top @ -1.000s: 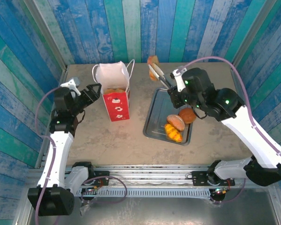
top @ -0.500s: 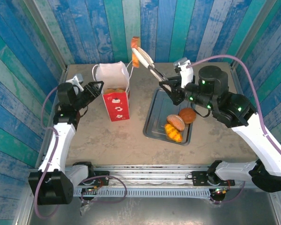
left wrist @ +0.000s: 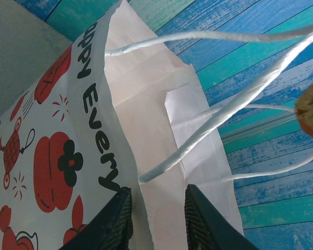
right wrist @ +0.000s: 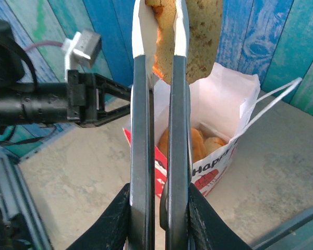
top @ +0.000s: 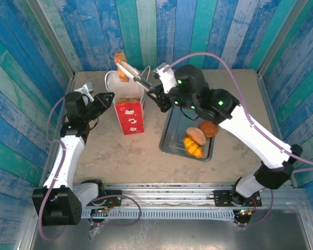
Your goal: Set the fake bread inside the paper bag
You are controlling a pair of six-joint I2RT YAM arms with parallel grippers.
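The white paper bag [top: 129, 110] with red fruit prints stands upright at the middle left, with fake bread [top: 128, 100] inside it. My right gripper [top: 156, 96] is shut on metal tongs [top: 136, 77]. The tongs pinch a golden-brown pastry [top: 120, 57] just above the bag's mouth. In the right wrist view the tongs [right wrist: 156, 156] hold that pastry [right wrist: 190, 36] over the bag [right wrist: 219, 104]. My left gripper [left wrist: 156, 219] is open and straddles the bag's [left wrist: 57, 156] left rim, paper between its fingers. Three more breads [top: 195, 136] lie on the tray.
A grey metal tray [top: 172, 125] sits right of the bag, holding a sugared bun, a brown bun [top: 209, 128] and a yellow twisted roll [top: 193, 147]. The bag's white cord handles [left wrist: 224, 112] arch over its mouth. Blue and green plank walls close in the table.
My right arm swung the tongs and pastry left, from beyond the tray to above the bag. The left gripper moved onto the bag's rim and its jaws narrowed.
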